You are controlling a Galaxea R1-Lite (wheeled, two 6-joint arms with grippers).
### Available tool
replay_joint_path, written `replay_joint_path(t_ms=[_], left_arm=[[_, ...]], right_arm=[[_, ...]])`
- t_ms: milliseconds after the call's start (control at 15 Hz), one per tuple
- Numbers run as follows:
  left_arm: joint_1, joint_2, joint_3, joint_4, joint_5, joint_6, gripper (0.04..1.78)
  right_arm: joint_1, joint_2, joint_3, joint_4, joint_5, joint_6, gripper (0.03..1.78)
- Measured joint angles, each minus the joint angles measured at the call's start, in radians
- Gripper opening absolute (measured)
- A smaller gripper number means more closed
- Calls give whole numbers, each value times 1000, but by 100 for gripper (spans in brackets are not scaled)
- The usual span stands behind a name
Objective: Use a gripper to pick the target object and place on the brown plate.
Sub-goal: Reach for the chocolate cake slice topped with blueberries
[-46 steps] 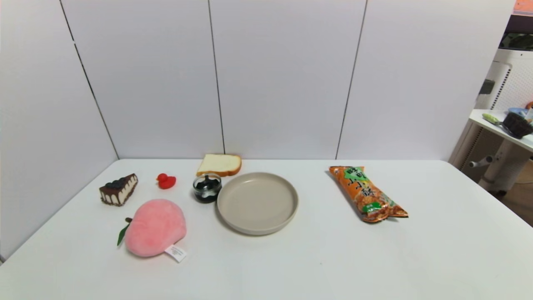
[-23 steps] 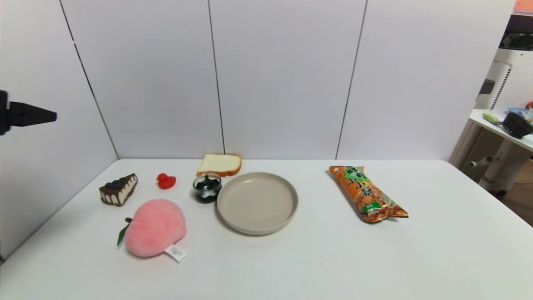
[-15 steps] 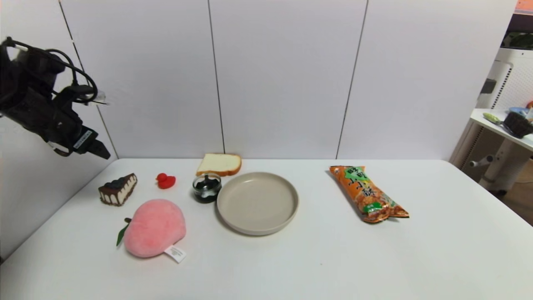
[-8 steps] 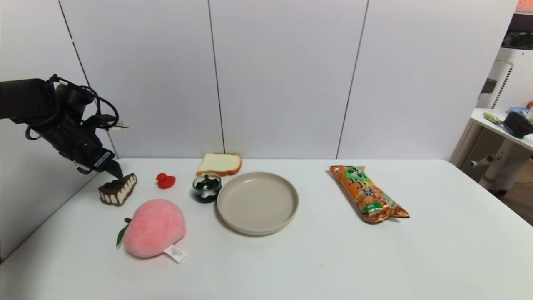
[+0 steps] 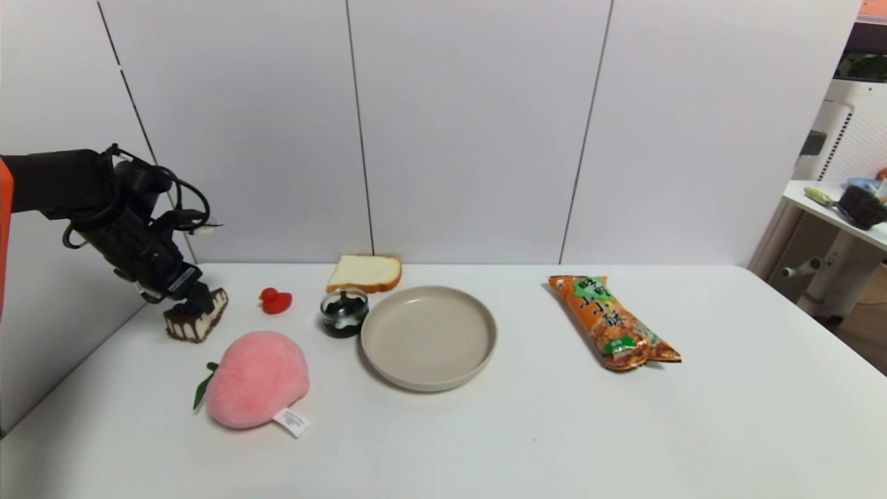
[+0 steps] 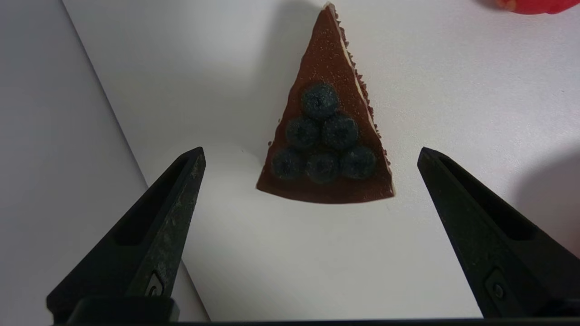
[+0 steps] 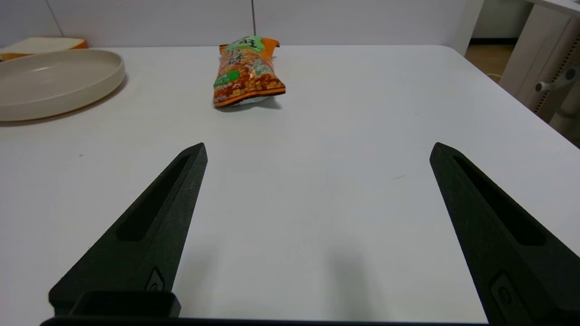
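The cake slice, chocolate top with dark blueberries, lies at the far left of the white table. My left gripper hangs just above it, pointing down. In the left wrist view the cake slice lies flat between and beyond the two open fingers of the left gripper, untouched. The beige-tan plate sits empty at mid-table, to the right of the cake. My right gripper is open and empty, low over bare table, out of the head view; the plate's rim shows ahead of it.
A pink plush peach lies in front of the cake. A red duck, a small glass jar and a bread slice lie between cake and plate. An orange snack bag lies right. The left wall panel stands close beside the cake.
My left arm came into view from the left, swung down and right, and its open gripper now sits right over the cake slice. Nothing on the table has moved.
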Motion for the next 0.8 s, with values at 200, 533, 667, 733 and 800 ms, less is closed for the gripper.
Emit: replay_joint_path(t_ms=[200, 533, 667, 733, 800], left_arm=[[-1, 23, -3, -4, 0, 0, 169], [-1, 55, -5, -10, 0, 0, 169], [-1, 66, -10, -18, -1, 0, 169], [-1, 69, -11, -19, -1, 0, 169], [-2, 73, -11, -17, -1, 0, 169]], right_arm=[[0, 0, 0, 0, 0, 0, 170], [0, 0, 0, 0, 0, 0, 170], [0, 0, 0, 0, 0, 0, 170], [0, 0, 0, 0, 0, 0, 170], [0, 0, 0, 0, 0, 0, 170]])
